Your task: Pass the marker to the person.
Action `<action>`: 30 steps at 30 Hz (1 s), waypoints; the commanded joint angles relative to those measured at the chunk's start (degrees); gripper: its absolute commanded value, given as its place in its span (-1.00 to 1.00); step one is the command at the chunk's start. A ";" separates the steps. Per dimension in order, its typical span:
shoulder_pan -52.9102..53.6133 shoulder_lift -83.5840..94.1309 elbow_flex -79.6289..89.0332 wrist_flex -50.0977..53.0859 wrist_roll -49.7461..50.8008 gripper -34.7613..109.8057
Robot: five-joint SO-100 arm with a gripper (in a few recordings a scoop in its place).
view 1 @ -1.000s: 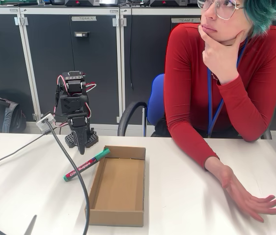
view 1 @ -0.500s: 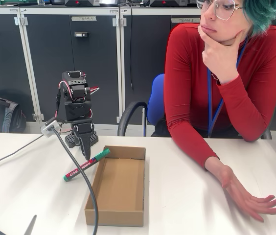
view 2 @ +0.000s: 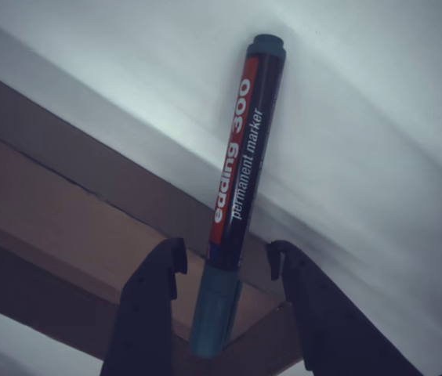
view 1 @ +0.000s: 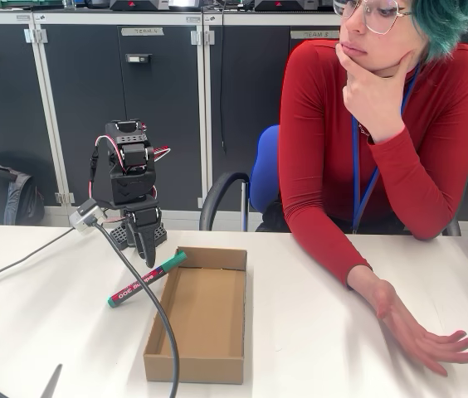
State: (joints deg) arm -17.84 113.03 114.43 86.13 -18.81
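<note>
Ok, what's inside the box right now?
Nothing visible on the box floor in the fixed view. The marker lies outside, cap end leaning on the left wall's top corner. The near wall hides a strip of floor behind it.

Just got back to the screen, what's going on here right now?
The arm's gripper hangs open above the marker, its fingers either side of the capped end in the wrist view, not yet closed on it. The marker lies on the table with its cap end leaning on the rim of the cardboard box. The person sits behind the table, chin in one hand, the other hand resting open on the table, waiting.
</note>
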 commanded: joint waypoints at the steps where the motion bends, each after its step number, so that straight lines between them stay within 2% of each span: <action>1: 0.35 -0.44 0.53 -0.70 -1.23 -0.20; 30: 2.72 -8.44 -0.79 -5.98 -5.80 -0.16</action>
State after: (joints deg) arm -15.56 104.59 115.22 80.16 -24.17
